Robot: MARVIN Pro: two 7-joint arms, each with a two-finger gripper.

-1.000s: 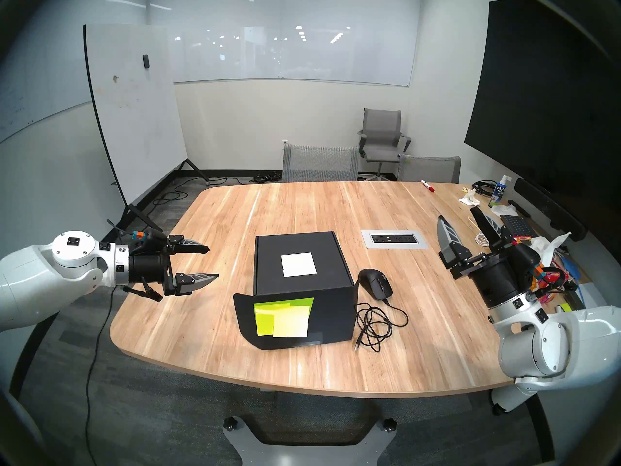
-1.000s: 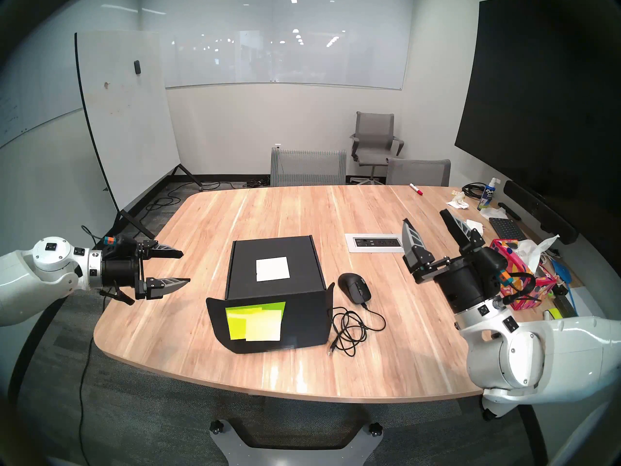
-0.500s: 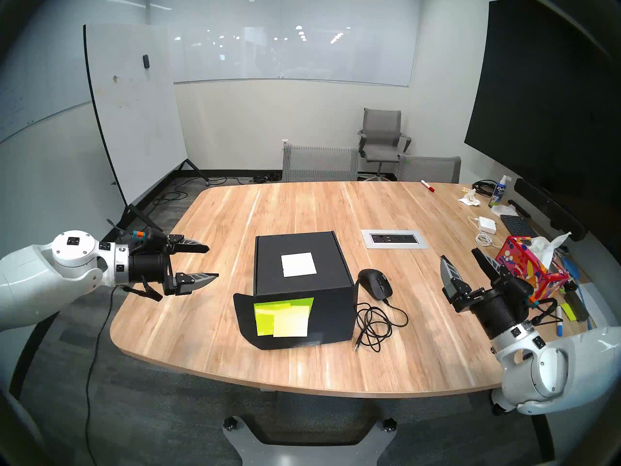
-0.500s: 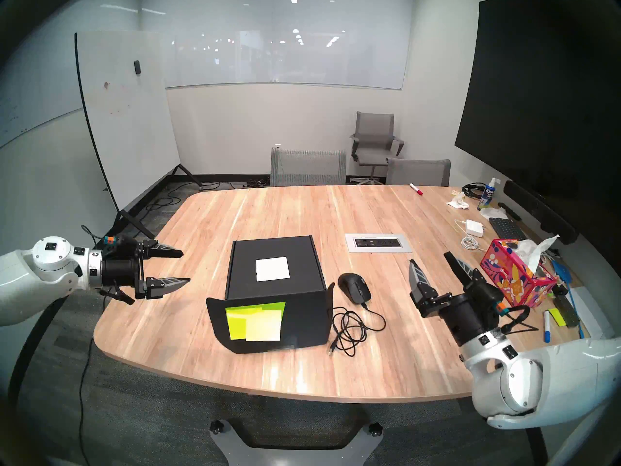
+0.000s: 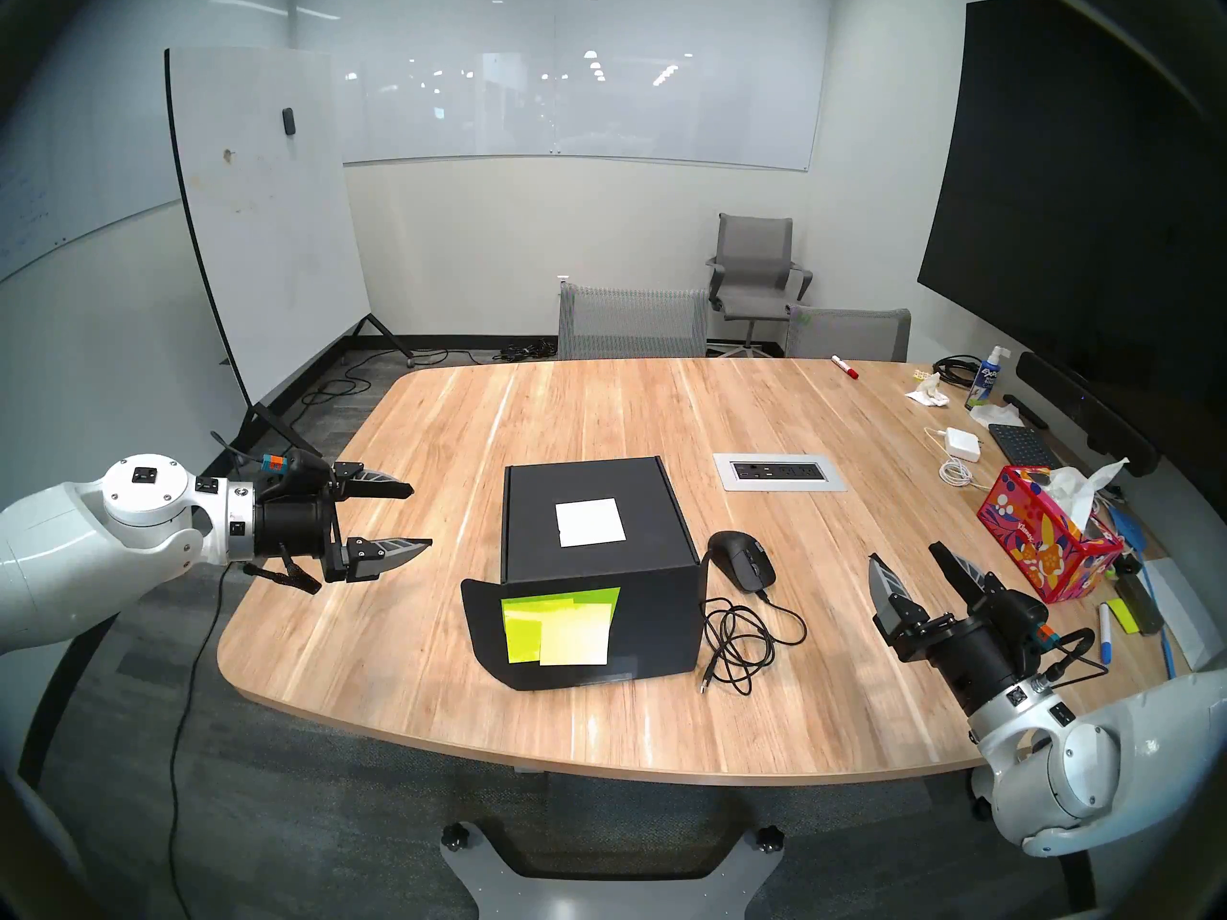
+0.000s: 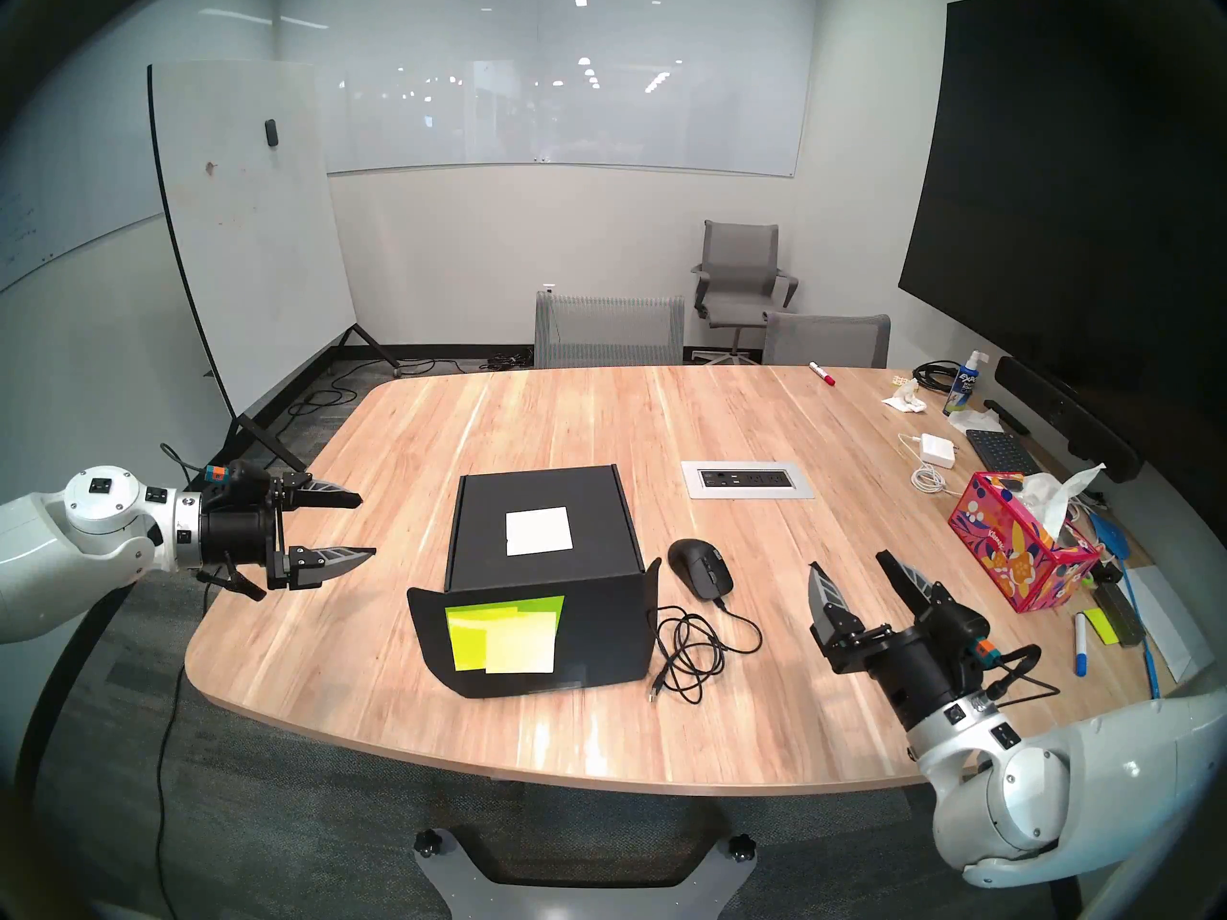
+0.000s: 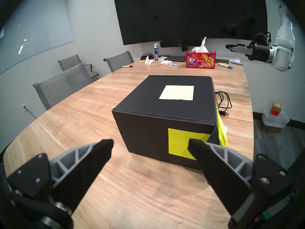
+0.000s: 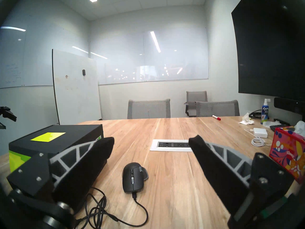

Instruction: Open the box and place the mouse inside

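1. The matte black cardboard box [image 5: 597, 553] sat at the centre of the head view on the light wooden table [image 5: 597, 407], lid down, its front flap [image 5: 551, 633] hanging ajar toward the near table edge.
2. Two yellow-green sticky notes [image 5: 558, 626] overlapped on that flap; one pale square note [image 5: 591, 522] lay on the lid.
3. The one black wired mouse [image 5: 740, 560] rested just right of the box, apart from it, its thin black cable [image 5: 743, 640] coiled below, near the front edge.
4. Bare tabletop lay open left of the box and behind it.
5. The left gripper [image 5: 406, 519] hovered at centre left over the table's left rim, jaws spread, holding nothing.
6. The right gripper [image 5: 909, 557] hovered at lower right, jaws spread and empty, with clear wood between it and the mouse.
7. One red floral tissue box [image 5: 1046, 540] stood just beyond it.
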